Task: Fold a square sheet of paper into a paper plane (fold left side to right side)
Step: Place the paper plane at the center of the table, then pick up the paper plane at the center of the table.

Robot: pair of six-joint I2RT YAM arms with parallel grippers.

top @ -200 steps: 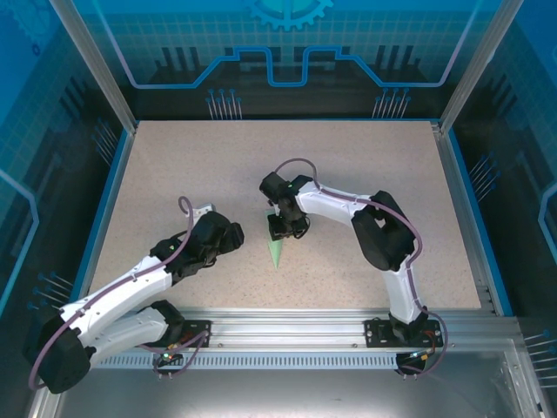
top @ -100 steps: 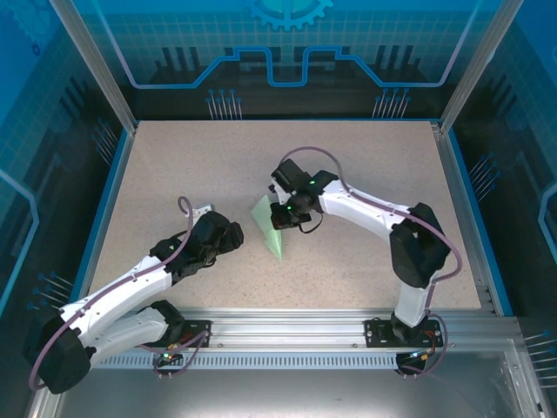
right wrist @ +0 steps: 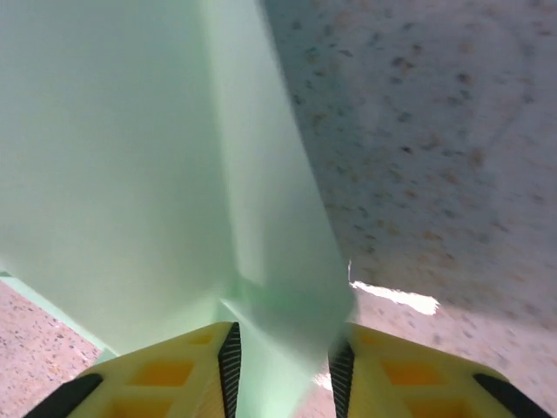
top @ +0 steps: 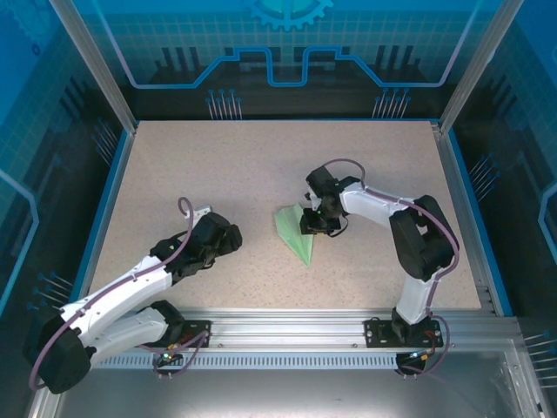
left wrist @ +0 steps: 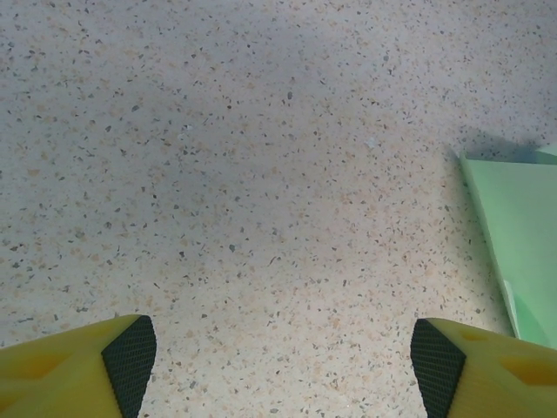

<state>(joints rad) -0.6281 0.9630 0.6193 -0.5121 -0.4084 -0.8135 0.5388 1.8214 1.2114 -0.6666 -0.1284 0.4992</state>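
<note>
No text, label, brand name or number can be read in any of the views. A light-blue gear emblem (top: 290, 10) with angular line graphics below it is printed on the translucent blue panel (top: 392, 43) at the far side of the scene, and no letters are carried by it. The pale mint-green folded sheet of paper (top: 294, 233) near the middle and the speckled beige tabletop (top: 218, 165) are seen to be plain.
</note>
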